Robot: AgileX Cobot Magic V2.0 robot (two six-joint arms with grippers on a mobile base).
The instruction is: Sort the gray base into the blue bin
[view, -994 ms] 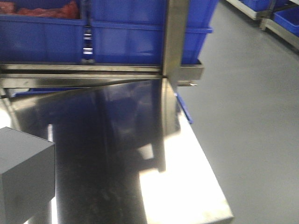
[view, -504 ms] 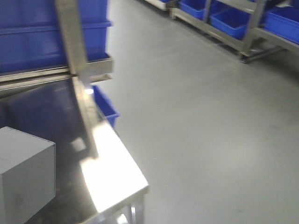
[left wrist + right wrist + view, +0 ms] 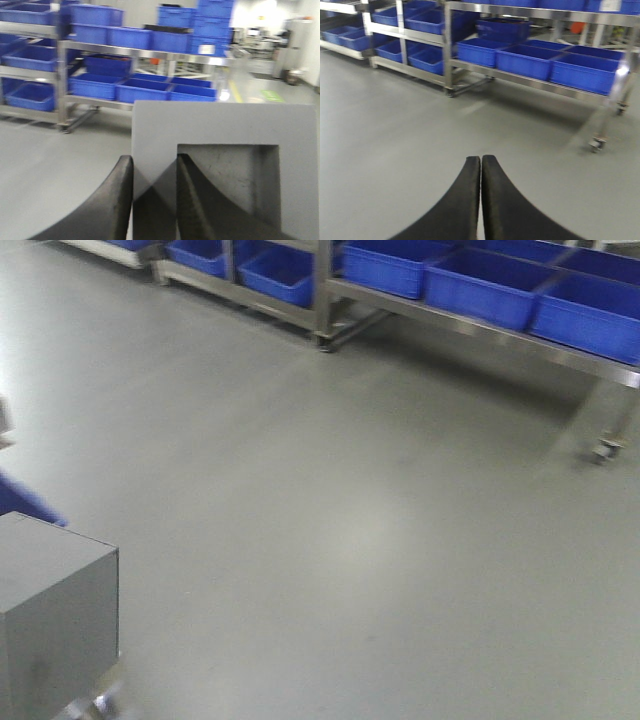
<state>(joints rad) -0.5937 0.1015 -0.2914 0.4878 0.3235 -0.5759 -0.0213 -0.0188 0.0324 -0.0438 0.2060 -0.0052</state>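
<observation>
The gray base (image 3: 225,125) is held up in the air in the left gripper (image 3: 154,200), with its recessed face turned toward the left wrist camera. The square recess (image 3: 235,175) sits in the right part of that face, and a plain band of gray runs along the top and down the left side. The gripper is closed on that left wall: one dark finger (image 3: 112,205) presses the outer left side of the block and the other lies just inside the recess edge, so the wall is pinched between them. In the front view the same block (image 3: 50,620) fills the near left corner, its plain top and side showing. It hangs over the gray floor (image 3: 350,520).

The right gripper (image 3: 481,200) is fully closed, its two black fingers pressed together along their length with nothing between them, above bare floor.

Far across the floor stand steel racks (image 3: 447,45) with rows of blue bins (image 3: 527,60) on their shelves. One rack leg on the right ends in a castor (image 3: 595,145). All views are somewhat blurred.
</observation>
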